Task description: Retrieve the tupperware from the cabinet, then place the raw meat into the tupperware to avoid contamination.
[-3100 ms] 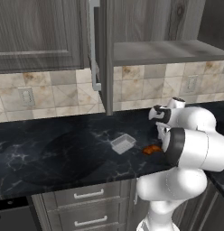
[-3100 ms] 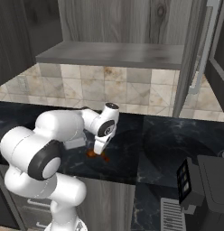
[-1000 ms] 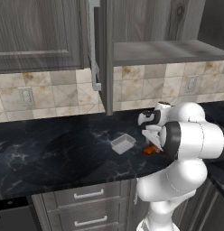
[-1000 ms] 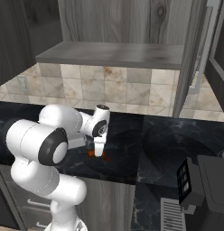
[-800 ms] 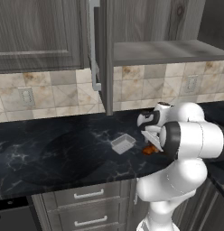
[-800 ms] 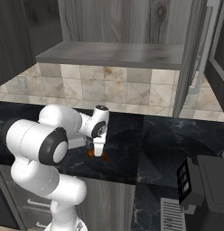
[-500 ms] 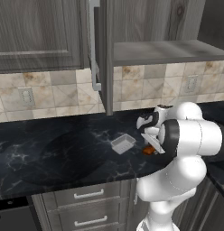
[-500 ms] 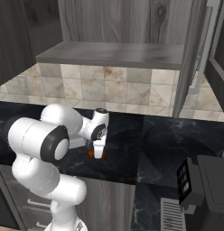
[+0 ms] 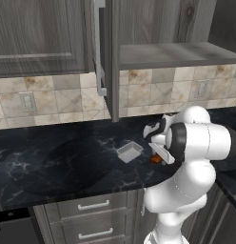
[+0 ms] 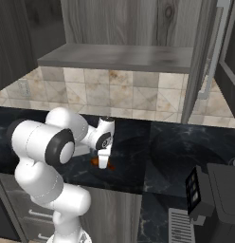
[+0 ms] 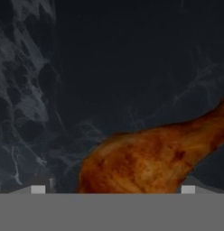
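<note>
The raw meat (image 11: pixel 145 164), a glossy orange-brown drumstick, lies on the dark marble counter (image 9: pixel 67 157). Its thick end sits between my fingertips (image 11: pixel 38 188), which stand wide on either side without touching it. My gripper (image 11: pixel 113 189) is open and points down at the meat (image 9: pixel 155 160), just above the counter (image 10: pixel 133 161). In the right base view the gripper (image 10: pixel 103 163) hangs right over the meat (image 10: pixel 95 162). The pale grey tupperware (image 9: pixel 130 151) rests empty on the counter a little to the left of the meat. The cabinet (image 9: pixel 158 28) above has its door (image 9: pixel 106 52) swung open.
The open door's edge and long silver handle (image 9: pixel 98 47) hang above the counter, left of the hand. Grey drawers (image 9: pixel 93 206) run below the counter's front edge. A dark appliance (image 10: pixel 219 187) stands at the right in the right base view.
The hand has come down slightly closer over the meat. The jaws stayed wide apart. The tupperware and the meat have not moved.
</note>
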